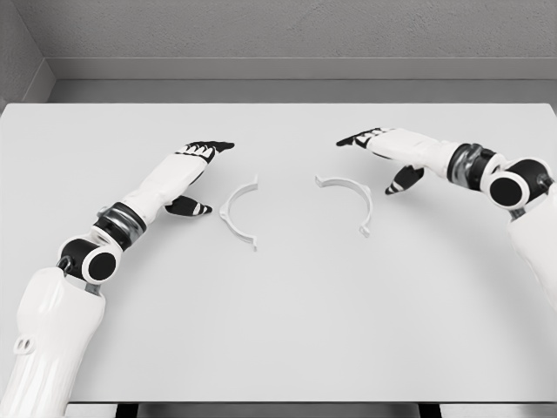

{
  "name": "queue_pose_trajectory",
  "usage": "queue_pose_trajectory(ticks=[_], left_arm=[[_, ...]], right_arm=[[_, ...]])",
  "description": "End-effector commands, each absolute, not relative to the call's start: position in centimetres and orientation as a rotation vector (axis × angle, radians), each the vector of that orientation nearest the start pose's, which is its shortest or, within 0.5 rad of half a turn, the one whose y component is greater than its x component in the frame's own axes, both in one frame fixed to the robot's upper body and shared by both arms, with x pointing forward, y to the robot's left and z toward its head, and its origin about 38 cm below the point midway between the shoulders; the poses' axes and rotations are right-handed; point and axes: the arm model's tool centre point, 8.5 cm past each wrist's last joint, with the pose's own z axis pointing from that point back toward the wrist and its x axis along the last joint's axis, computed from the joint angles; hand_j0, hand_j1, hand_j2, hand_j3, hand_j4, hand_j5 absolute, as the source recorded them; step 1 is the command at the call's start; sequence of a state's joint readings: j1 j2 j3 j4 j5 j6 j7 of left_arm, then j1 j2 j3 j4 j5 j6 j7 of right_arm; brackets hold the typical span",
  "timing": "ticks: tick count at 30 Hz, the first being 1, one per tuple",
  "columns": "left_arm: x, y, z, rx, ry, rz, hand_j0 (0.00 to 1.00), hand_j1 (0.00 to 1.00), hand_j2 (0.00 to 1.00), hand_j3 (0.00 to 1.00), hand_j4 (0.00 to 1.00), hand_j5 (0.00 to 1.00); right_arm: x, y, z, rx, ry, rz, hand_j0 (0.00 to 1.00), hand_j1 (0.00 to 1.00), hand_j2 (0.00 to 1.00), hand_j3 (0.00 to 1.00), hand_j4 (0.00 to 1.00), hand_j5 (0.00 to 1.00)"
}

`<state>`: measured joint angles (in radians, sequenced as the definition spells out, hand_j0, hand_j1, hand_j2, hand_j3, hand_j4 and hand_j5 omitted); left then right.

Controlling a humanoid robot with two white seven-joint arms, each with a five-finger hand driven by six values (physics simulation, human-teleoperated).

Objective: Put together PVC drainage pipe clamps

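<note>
Two white clamp halves lie apart mid-table: the left half-clamp (238, 213) just beside the left hand (193, 170), the right half-clamp (350, 200) near the right hand (387, 152). Both hands rest extended, fingers released, grasping nothing, seemingly placed for pickup.

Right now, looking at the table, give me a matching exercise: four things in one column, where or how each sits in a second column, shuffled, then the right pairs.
Things
1. left robot hand
2. right robot hand
3. left clamp half
4. right clamp half

Places or states
A. arc bulging right, ends pointing left
B. open, left of both clamp halves
C. arc bulging left, ends pointing right
D. open, right of both clamp halves

Pairs: 1-B, 2-D, 3-C, 4-A
</note>
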<state>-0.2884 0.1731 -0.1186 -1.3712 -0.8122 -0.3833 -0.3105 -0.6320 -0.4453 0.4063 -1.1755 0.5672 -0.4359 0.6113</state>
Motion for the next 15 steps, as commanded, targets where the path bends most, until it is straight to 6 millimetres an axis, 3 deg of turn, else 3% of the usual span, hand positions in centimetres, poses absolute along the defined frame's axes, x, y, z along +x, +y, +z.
queue_pose_trajectory(ticks=[1,15], left_arm=[[43.6,21.9,10.9,0.495,-1.611,-1.343,1.0,1.0,1.0,1.0,1.0,1.0],[43.6,21.8,11.0,0.494,-1.616,-1.345,1.0,1.0,1.0,1.0,1.0,1.0]], right_arm=[[49.4,-25.7,15.8,-0.352,-1.344,1.75,1.0,1.0,1.0,1.0,1.0,1.0],[49.1,-23.5,15.0,-0.318,-1.354,1.784,1.0,1.0,1.0,1.0,1.0,1.0]])
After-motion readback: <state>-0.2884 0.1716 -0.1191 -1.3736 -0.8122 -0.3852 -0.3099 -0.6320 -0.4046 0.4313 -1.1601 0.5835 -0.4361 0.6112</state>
